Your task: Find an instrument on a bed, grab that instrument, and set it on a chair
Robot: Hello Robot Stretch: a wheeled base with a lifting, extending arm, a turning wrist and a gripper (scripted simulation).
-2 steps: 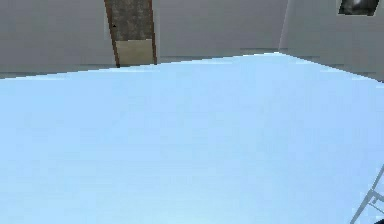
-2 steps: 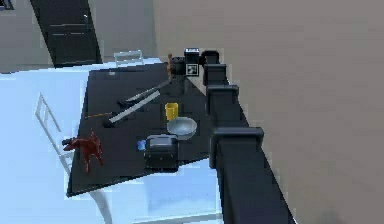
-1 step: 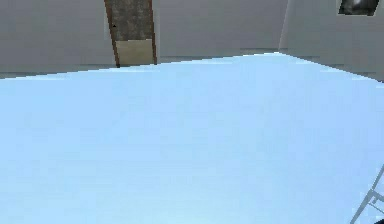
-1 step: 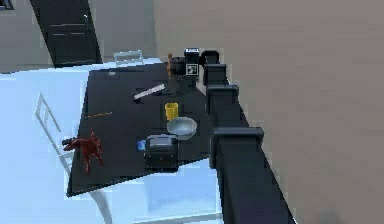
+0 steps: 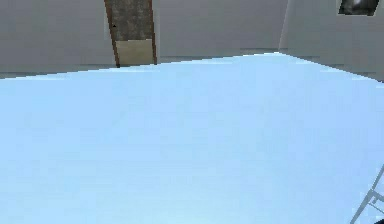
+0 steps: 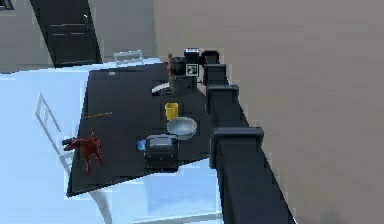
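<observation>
Black tabletop beside beige wall; cannot tell whether the pincer holds anything.

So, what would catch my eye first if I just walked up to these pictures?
In the forward view, a broad pale blue surface takes up most of the picture, below a brown door in the far wall. In the arm side view, the dark arm reaches out over a black table with a yellow cup, a grey bowl and, at its left edge, a spiky red thing.
</observation>
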